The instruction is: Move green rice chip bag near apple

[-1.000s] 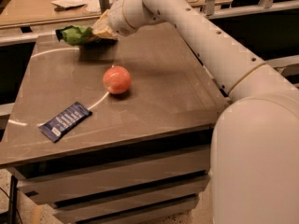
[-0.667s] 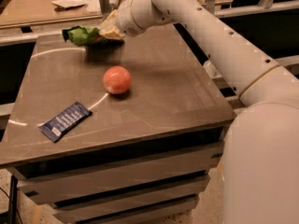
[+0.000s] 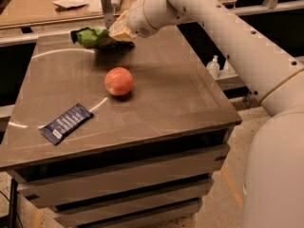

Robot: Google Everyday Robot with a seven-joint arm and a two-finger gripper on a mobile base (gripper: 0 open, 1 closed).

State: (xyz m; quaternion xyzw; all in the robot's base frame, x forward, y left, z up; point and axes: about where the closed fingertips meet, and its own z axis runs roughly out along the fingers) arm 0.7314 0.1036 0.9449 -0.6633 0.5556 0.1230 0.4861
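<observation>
Gripper [image 3: 116, 31]: positioned over the far part of the table [image 3: 180, 94], at the end of my white arm [image 3: 228, 37], which reaches in from the right.

Jaws: clamped on the right end of the green rice chip bag [image 3: 91, 36]. The rest of the bag sticks out to the left of the jaws, crumpled. A dark shadow lies on the tabletop under the bag and jaws, so the bag looks to be held just off the surface.

Apple [image 3: 118, 81]: on the table on the near side of the jaws, almost straight toward the front edge, apart from the bag. The strip of tabletop between the jaws and the apple carries only the shadow.

Dark-blue wrapper bar [image 3: 66, 123]: flat on the table, further toward the front edge than the apple and to the left of the jaws, lying at a diagonal. It is well apart from both the apple and the bag and does not sit between them.

Beyond the jaws: a wooden counter [image 3: 42, 11] with papers and small items I cannot identify. A grey upright post [image 3: 105, 6] stands just behind the bag.

To the right of the jaws and below table level: a small white bottle [image 3: 213, 66] on a lower ledge, under my arm.
</observation>
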